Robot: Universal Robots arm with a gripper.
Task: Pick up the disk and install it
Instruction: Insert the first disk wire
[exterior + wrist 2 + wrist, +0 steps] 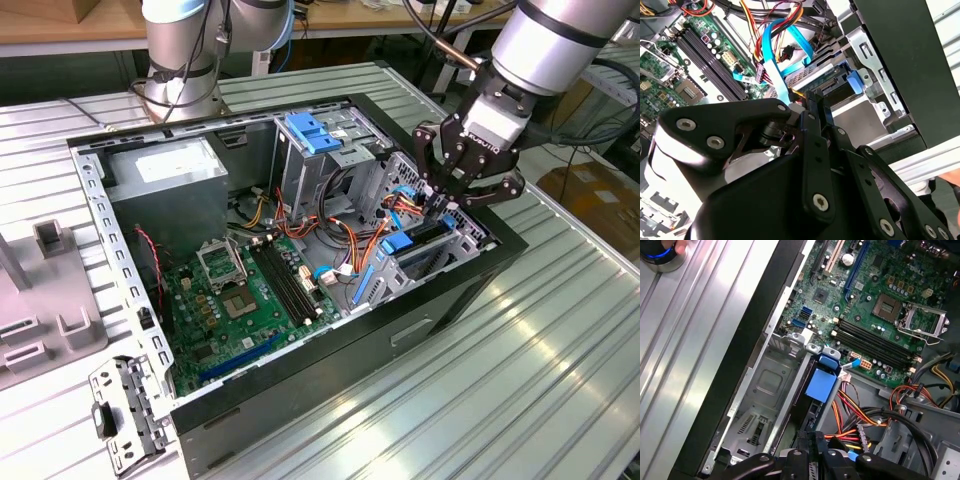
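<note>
A silver-grey arm (560,35) is being shown ending in a black gripper (452,182) — linkages studded with bright screws, dark cables trailing alongside.

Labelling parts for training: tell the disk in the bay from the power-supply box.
The disk is slim, dark, edged in blue plastic; the power-supply box is bulky, grey, white-labelled. The disk stands on edge at the exterior view's right; the box sits at its left. The gripper hovers by the disk, far from the box. Both sit inside the open case.
</note>
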